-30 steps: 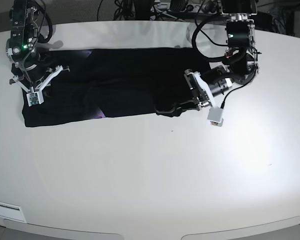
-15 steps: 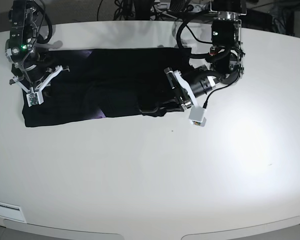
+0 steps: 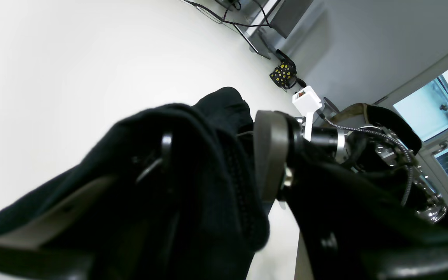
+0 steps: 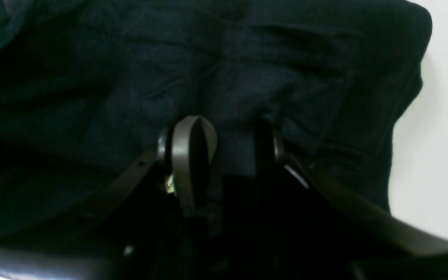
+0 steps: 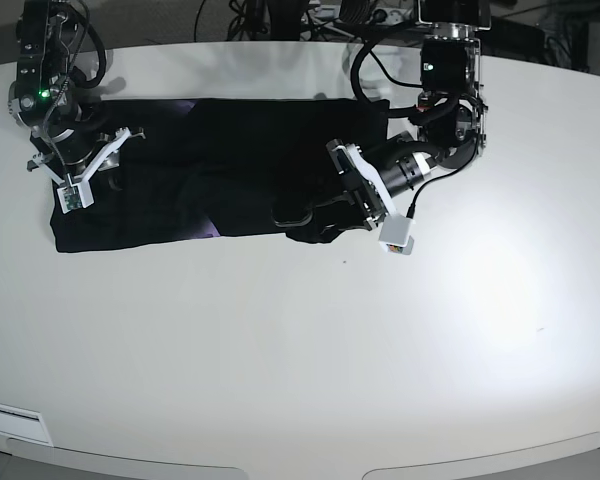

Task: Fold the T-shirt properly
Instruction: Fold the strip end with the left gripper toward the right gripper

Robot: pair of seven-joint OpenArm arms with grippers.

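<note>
At the far left of the base view the right gripper (image 5: pixel 80 165) sits low over the left end of the T-shirt (image 5: pixel 210 160), which lies as a long black band across the far side of the white table (image 5: pixel 300 350). In the right wrist view its fingers (image 4: pixel 193 155) stand parted with dark cloth between and beneath them, so it looks open, though whether any fabric is caught on them I cannot tell. Moving right, the band runs flat toward the middle, where its near edge bunches up. There the left gripper (image 5: pixel 325 205) reaches in from the right end of the garment; the left wrist view shows cloth draped over and between its spread fingers (image 3: pixel 270 155), open rather than pinching. Judging by this, the step in hand is the crosswise fold, bringing the right end over toward the middle. The next move seems to call for freeing both grippers cleanly from the cloth without dragging the fresh fold askew, then flattening the bunched near edge.
</note>
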